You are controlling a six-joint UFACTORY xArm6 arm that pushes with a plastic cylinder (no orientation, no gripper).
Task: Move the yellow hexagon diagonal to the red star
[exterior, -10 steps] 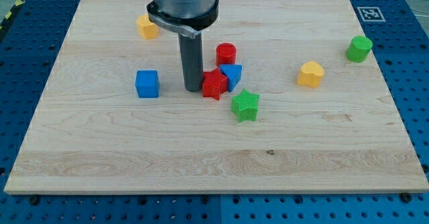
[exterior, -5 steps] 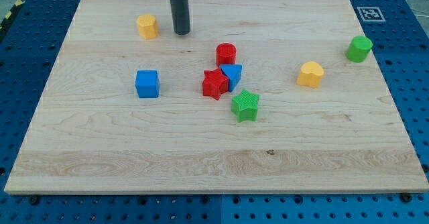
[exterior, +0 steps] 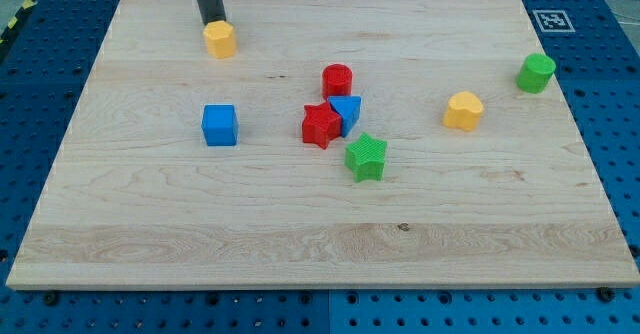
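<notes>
The yellow hexagon (exterior: 220, 40) lies near the view's top left of the wooden board (exterior: 320, 224). My tip (exterior: 212, 22) stands just above it in the view, slightly to its left, touching or nearly touching its top edge. The red star (exterior: 320, 126) lies near the board's middle, well below and to the right of the hexagon. It touches a blue triangular block (exterior: 346, 113) on its right.
A red cylinder (exterior: 337, 79) stands just above the blue triangular block. A green star (exterior: 366, 157) lies below and right of the red star. A blue cube (exterior: 219, 125) is at left, a yellow heart (exterior: 463, 110) and a green cylinder (exterior: 536, 72) at right.
My tip moved from beside the red star's left up to the view's top, then left to just above the yellow hexagon. No block has visibly moved.
</notes>
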